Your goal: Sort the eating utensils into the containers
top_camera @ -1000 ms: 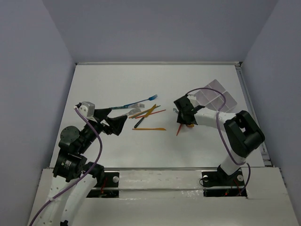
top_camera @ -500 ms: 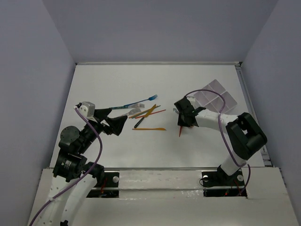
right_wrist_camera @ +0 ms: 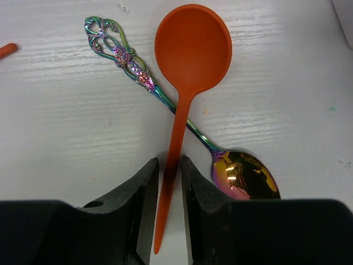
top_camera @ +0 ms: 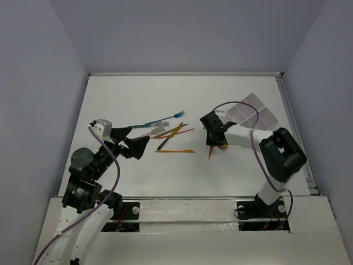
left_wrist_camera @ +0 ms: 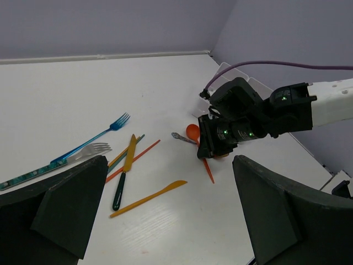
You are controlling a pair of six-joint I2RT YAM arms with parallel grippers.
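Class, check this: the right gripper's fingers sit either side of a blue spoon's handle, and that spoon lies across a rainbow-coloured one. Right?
Not quite: the spoon between the fingers of the right gripper is orange, not blue. The right wrist view shows the orange spoon lying across the rainbow-coloured spoon.

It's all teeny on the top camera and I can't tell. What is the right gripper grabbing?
Observer: An orange spoon. The right gripper is closing its fingers on the handle.
Operator: Is anything hiding under it?
Observer: Yes, a rainbow-shiny metal spoon lies crossed beneath the orange one.
Operator: Will that get grabbed too?
Observer: Probably not. Its bowl sits outside the fingers, beside one of them.
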